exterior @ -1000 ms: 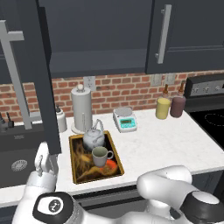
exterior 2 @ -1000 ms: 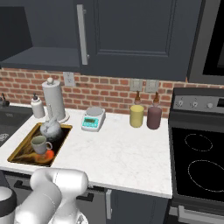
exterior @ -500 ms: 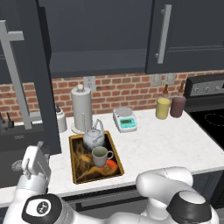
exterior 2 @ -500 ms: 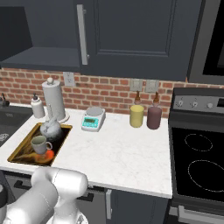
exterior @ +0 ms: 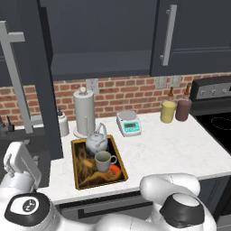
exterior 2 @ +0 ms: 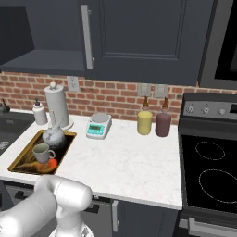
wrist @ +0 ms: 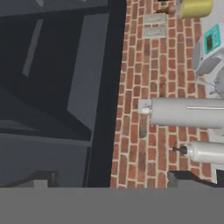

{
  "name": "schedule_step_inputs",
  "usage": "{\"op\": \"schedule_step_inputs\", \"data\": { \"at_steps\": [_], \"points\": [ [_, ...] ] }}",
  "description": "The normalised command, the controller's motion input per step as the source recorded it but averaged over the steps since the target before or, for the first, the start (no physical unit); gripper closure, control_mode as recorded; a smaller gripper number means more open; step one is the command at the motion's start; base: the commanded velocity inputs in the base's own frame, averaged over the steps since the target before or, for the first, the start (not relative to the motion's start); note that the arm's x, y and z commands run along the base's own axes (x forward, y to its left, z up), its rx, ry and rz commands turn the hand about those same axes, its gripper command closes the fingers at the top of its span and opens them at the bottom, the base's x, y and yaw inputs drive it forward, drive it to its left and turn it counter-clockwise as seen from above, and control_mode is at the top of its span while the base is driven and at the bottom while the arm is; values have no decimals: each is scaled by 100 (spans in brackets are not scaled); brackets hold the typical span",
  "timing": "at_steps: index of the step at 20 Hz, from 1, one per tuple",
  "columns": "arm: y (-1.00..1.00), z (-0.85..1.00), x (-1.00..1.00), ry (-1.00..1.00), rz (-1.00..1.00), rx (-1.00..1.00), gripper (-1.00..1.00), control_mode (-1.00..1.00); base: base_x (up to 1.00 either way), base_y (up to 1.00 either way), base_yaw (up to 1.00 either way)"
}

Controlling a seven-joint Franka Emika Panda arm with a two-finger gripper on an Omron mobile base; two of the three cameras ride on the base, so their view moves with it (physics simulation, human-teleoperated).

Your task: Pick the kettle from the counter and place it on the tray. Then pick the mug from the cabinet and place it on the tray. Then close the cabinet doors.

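Note:
The silver kettle (exterior: 97,142) and the pale grey-green mug (exterior: 103,160) both stand inside the dark gold-rimmed tray (exterior: 80,178) on the white counter (exterior: 167,149); the right base view shows the same kettle (exterior 2: 53,136), mug (exterior 2: 41,152) and tray (exterior 2: 18,163). The left cabinet door (exterior: 43,94) hangs open toward me, its bar handle (exterior: 16,81) facing left. The right cabinet door (exterior: 189,31) is closed. My gripper (wrist: 113,181) is open and holds nothing, facing the open cabinet and brick wall. The white hand (exterior: 20,162) sits low, left of the open door.
Behind the tray stand a paper towel holder (exterior: 84,110) and a white soap bottle (exterior: 63,124). A small scale (exterior: 129,122), a yellow bottle (exterior: 168,110) and a maroon bottle (exterior: 183,108) line the brick wall. A stove (exterior 2: 208,171) lies right, a sink (exterior 2: 9,132) left.
My hand has swung leftward in the left base view, from beside the tray toward the open door. Kettle, mug and tray have not moved.

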Motion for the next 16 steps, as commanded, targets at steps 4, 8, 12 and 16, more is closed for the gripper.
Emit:
{"op": "schedule_step_inputs", "data": {
  "at_steps": [4, 8, 12, 16],
  "points": [
    [18, 28, 0, 9, -5, -2, -100, -100, 0, 0, 0],
    [0, 35, 0, 3, -10, 0, -100, -100, 0, 0, 0],
    [0, 42, 0, 0, -14, 0, -100, -100, 0, 0, 0],
    [-6, 42, 0, 0, -14, 0, -100, -100, 0, 0, 0]
  ]
}}
